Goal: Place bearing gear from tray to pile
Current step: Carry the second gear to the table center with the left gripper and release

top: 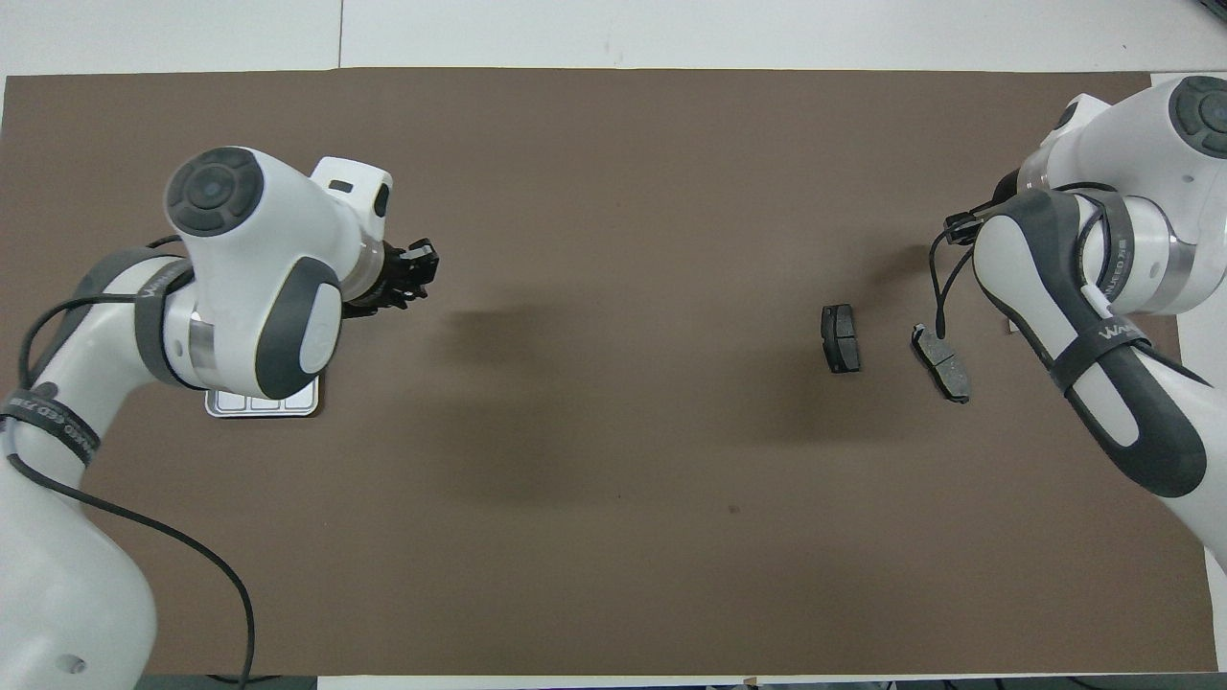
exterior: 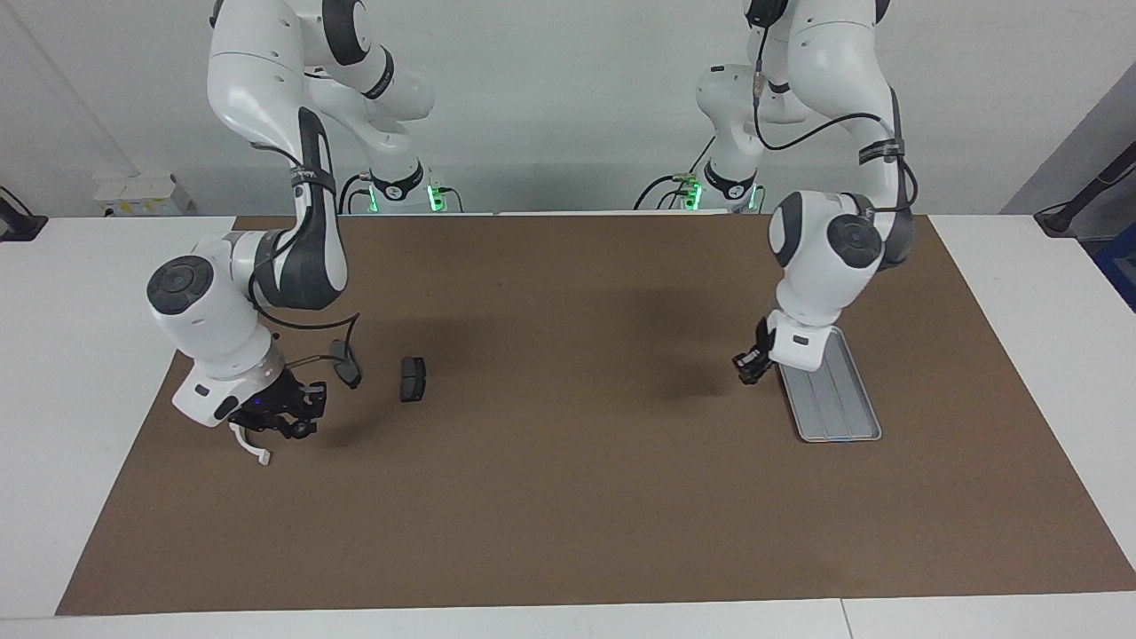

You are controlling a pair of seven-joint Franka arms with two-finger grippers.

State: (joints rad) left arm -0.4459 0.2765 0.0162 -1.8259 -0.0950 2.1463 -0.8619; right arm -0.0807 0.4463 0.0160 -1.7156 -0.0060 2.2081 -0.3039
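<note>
Reading the worktop as a clock with twelve pointing away from my bases, the tray (exterior: 834, 399) lies at nine o'clock on the brown mat (exterior: 568, 497) and the pile (exterior: 413, 379) at three. My left gripper (exterior: 748, 368) hangs low just off the tray's three-o'clock rim, over bare mat, with its fingertips partly closed. I cannot make out the bearing gear. The part of the tray that shows carries nothing, so I judge the gear is pinched in that closed gripper, though it is too small to confirm. The pile is two dark brake pads (top: 842, 337) lying near each other and a white half-ring bracket (exterior: 251, 446) at their one-o'clock side. My right gripper (exterior: 293, 422) sits just above that bracket, and I cannot tell whether it is open or closed. The step in hand looks like the carry across. To do it well I should lift enough to clear the rim, travel level toward three o'clock without jerks so a small round part does not slip, and set it down beside the pads, not on them. My right arm crowds the pile, so I should keep the two wrists apart.
</note>
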